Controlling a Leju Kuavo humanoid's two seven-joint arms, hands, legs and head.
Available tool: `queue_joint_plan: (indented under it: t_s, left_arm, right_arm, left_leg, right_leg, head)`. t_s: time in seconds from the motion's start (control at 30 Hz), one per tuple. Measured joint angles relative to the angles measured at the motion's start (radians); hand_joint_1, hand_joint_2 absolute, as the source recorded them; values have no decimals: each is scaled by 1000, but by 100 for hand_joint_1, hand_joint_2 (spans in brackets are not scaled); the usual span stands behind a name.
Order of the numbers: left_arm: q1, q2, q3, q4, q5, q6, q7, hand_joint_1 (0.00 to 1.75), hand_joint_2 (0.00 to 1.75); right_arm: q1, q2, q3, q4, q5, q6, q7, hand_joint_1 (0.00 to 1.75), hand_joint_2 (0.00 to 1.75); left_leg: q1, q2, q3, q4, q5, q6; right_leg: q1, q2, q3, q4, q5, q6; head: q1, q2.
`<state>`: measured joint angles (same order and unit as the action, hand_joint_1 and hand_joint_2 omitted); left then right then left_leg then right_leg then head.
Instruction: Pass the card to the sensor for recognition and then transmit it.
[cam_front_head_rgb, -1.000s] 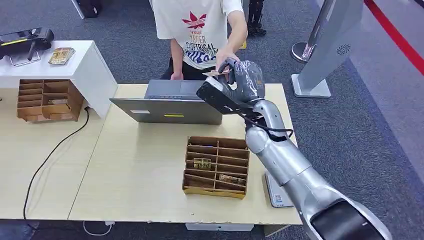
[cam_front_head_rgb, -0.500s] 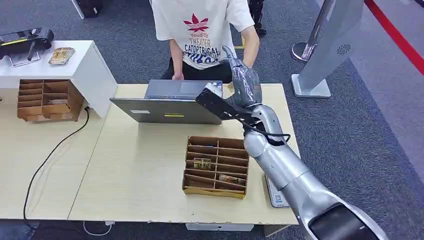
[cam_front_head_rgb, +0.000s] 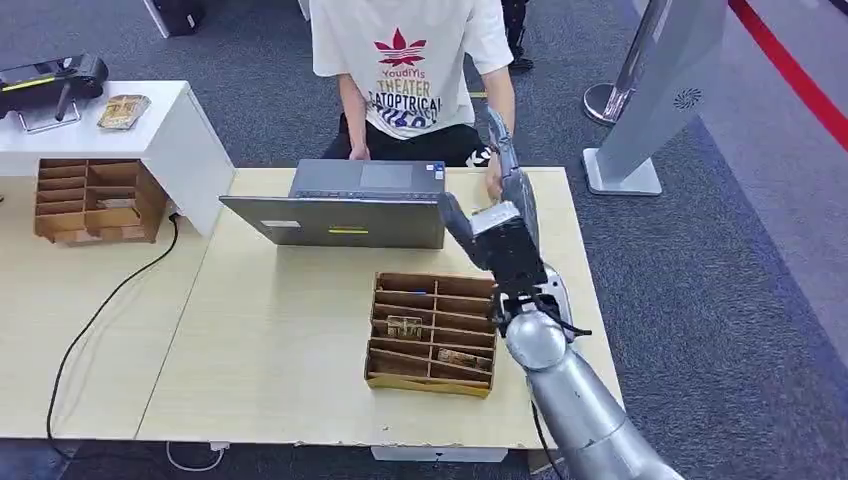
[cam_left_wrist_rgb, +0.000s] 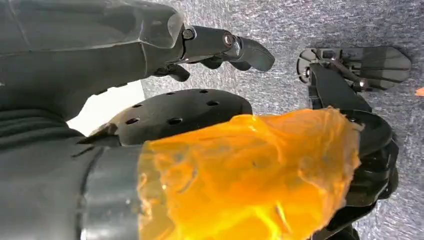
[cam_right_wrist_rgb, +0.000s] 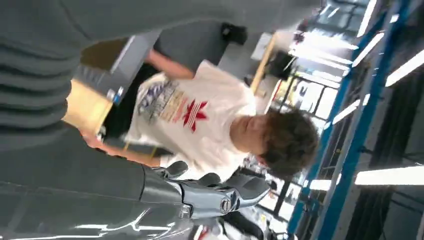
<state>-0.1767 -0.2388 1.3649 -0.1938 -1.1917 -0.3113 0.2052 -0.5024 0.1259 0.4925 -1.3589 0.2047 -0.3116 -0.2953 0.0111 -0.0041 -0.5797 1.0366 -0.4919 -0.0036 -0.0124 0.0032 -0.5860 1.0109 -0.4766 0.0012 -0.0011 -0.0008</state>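
Right hand (cam_front_head_rgb: 508, 195) above far right tabletop edge, fingers extended, holding nothing visible; keep clear of silver-grey laptop (cam_front_head_rgb: 340, 208) and compartmented wooden organiser box (cam_front_head_rgb: 433, 333). Left hand (cam_left_wrist_rgb: 210, 50) hanging, grip state unclear.

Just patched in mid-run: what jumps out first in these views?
The right hand reaches out over the table's far edge beside the open laptop, toward a person in a white printed T-shirt seated behind it. Nearer the robot, a brown divided organizer tray sits on the table with small items in its slots.
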Motion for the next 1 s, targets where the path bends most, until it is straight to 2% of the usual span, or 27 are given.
queue_joint_plan:
  t_s: [0.1, 0.27, 0.4, 0.53, 0.7, 0.77, 0.83, 1.0]
  left_arm:
    - [3, 2, 7, 0, 15, -10, -8, 0, 0]
    - [12, 8, 17, 0, 37, -15, -21, 0, 0]
    - [20, 12, 26, 0, 44, -21, -32, 0, 0]
    - [21, 14, 33, 0, 46, -27, -37, 0, 0]
    - [22, 14, 33, 0, 46, -28, -37, 0, 0]
    - [23, 16, 34, 0, 47, -30, -37, 0, 0]
    - [24, 18, 42, 0, 48, -34, -37, 0, 0]
    - [28, 19, 43, 0, 51, -34, -37, 0, 0]
  right_arm:
    - [61, -6, 0, -74, -131, 91, -14, 0, 0]
    - [143, -37, -1, -145, -371, 288, -43, 0, 0]
    - [226, -71, -2, -185, -583, 552, -60, 0, 0]
    - [280, -111, -2, -191, -648, 772, -73, 0, 0]
    - [288, -118, -2, -191, -652, 800, -77, 0, 0]
    - [308, -129, -2, -190, -661, 853, -85, 0, 0]
    - [380, -160, 6, -188, -695, 1043, -115, 0, 0]
    - [446, -181, 20, -188, -697, 1117, -146, 0, 0]
  left_leg:
    - [0, 0, 0, 0, 0, 0]
    - [0, 0, 0, 0, 0, 0]
    - [0, 0, 0, 0, -1, 0]
    - [0, 0, 0, 0, -1, 1]
    - [0, 0, 0, 0, -1, 1]
    - [0, 0, 0, 0, -1, 1]
    - [0, 0, 0, 0, -2, 1]
    - [0, 0, 0, 0, -2, 1]
  right_leg:
    - [0, 0, 0, 0, 0, 0]
    - [0, 0, 0, 0, 0, 0]
    - [0, 0, 0, 0, 0, 0]
    - [0, 0, 0, -1, -1, 0]
    - [0, 0, 0, -1, -1, 0]
    - [0, 0, 0, -1, -1, 0]
    - [0, 0, 0, -1, -1, 0]
    - [0, 0, 0, -1, -1, 0]
  head:
    - [0, 0]
    - [0, 0]
    - [0, 0]
    - [0, 0]
    - [0, 0]
    - [0, 0]
    - [0, 0]
    - [0, 0]
